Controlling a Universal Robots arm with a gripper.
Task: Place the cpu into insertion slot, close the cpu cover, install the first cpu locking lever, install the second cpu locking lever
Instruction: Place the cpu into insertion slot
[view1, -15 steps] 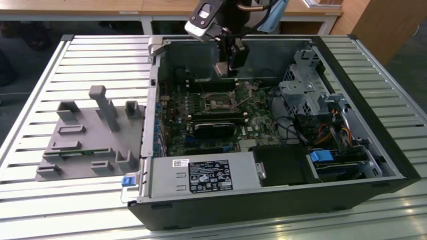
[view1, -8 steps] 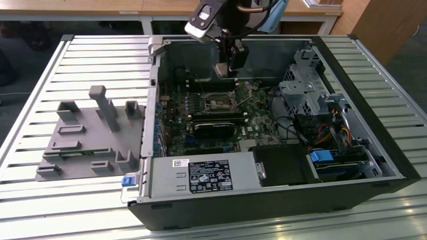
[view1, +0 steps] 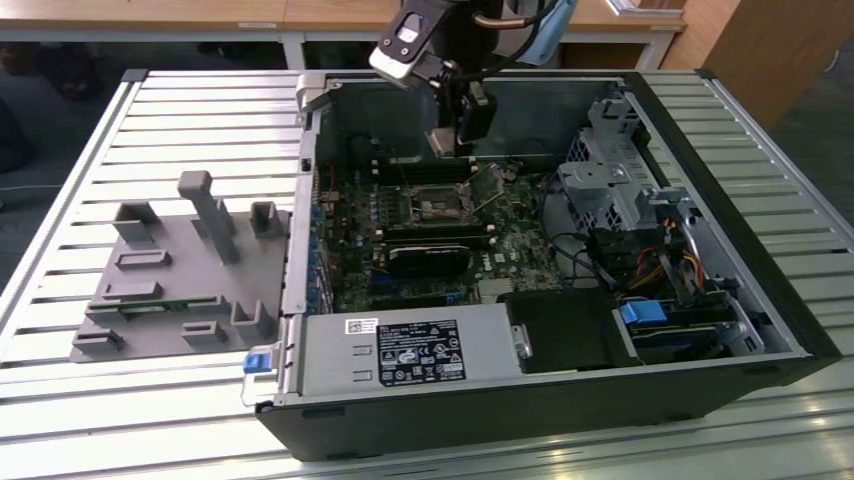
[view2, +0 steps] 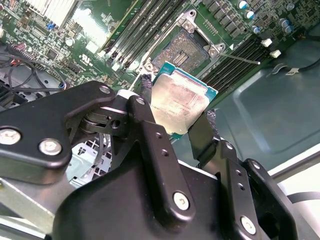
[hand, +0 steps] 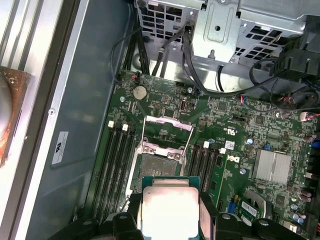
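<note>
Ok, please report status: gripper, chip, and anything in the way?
Gripper shut on the chip, held above the board near the socket. Cover raised. Nothing seen in the way.

— Seeing a black computer case (view1: 534, 425) lying open on the slatted table (view1: 200, 120).
— Spotting a grey fixture (view1: 160, 290) sitting beside it, on the exterior view's left.
— Noticing the power supply (view1: 334, 375) filling the end nearest the camera.
— Catching the drive cage (view1: 601, 190) toward the exterior view's right, coloured cables (view1: 663, 268) trailing near it.
— Picking out a coin battery (hand: 139, 92) and a finned heatsink (hand: 272, 172), well apart on the green board (hand: 240, 135).
</note>
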